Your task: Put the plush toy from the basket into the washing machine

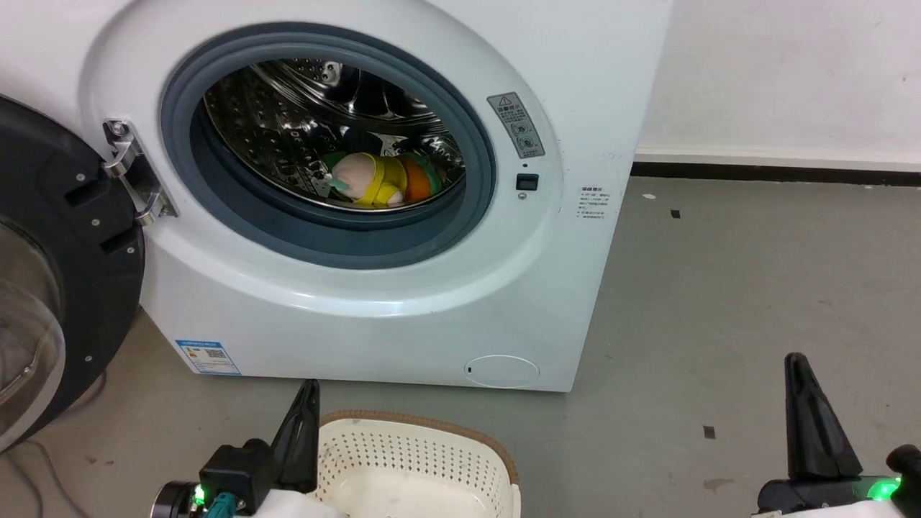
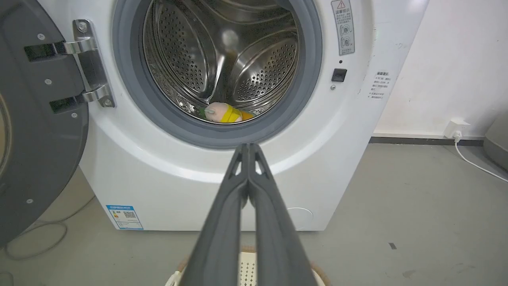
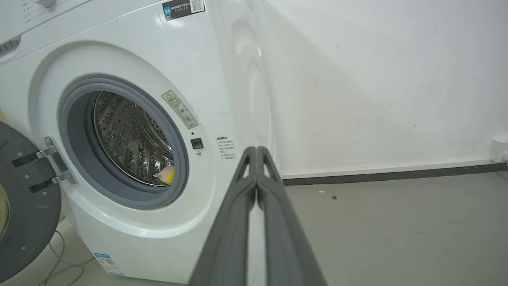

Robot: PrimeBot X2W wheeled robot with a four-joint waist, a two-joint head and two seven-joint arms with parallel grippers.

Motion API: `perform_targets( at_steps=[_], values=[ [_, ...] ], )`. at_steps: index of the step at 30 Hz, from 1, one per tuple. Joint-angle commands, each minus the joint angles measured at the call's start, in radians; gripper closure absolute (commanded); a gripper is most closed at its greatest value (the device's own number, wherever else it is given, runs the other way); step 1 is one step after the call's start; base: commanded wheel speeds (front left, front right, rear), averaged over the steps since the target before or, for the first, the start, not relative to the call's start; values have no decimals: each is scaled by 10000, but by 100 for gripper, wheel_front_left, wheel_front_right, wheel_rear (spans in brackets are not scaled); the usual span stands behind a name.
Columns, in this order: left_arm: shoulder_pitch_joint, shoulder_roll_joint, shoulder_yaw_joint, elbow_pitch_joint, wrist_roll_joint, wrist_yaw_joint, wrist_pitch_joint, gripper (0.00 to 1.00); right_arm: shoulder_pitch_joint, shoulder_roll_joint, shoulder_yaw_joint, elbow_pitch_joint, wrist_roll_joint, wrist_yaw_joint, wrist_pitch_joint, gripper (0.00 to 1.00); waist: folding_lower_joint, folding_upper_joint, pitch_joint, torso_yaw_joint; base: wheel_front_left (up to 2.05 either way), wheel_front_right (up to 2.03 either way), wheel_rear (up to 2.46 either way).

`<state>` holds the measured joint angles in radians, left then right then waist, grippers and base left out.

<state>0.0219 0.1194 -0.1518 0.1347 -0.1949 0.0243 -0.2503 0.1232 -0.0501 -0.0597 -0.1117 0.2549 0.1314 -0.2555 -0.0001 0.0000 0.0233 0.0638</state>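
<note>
My left gripper (image 2: 248, 147) and right gripper (image 3: 256, 149), jaws pressed together, empty. Orange-and-yellow burger plush toy (image 1: 374, 180) lies in the white front-loading washing machine (image 1: 403, 309); looks soft, light, so I'd pinch any fold.

Washing machine (image 1: 374, 302) porthole open, door (image 1: 50, 288) swung aside left

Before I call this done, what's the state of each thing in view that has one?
washing machine door: open, swung out to the left.
plush toy: lying on the bottom of the drum.
basket: upright on the floor before the washing machine, no toy in the part shown.
left gripper: shut, holding nothing.
right gripper: shut, holding nothing.
</note>
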Motion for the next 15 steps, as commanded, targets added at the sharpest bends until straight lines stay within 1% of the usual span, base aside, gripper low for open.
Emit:
perform_targets(
  at_steps=[1, 15],
  values=[
    [-9, -26, 43, -52, 85, -10, 54, 100, -50, 0, 20, 42, -98, 0, 93, 100, 1, 0, -2, -10, 0, 0, 0],
    [-34, -103, 215, -203, 303, -37, 340, 100, -188, 0, 87, 168, -384, -1, 380, 100, 1, 0, -29, -83, 0, 0, 0]
  ],
)
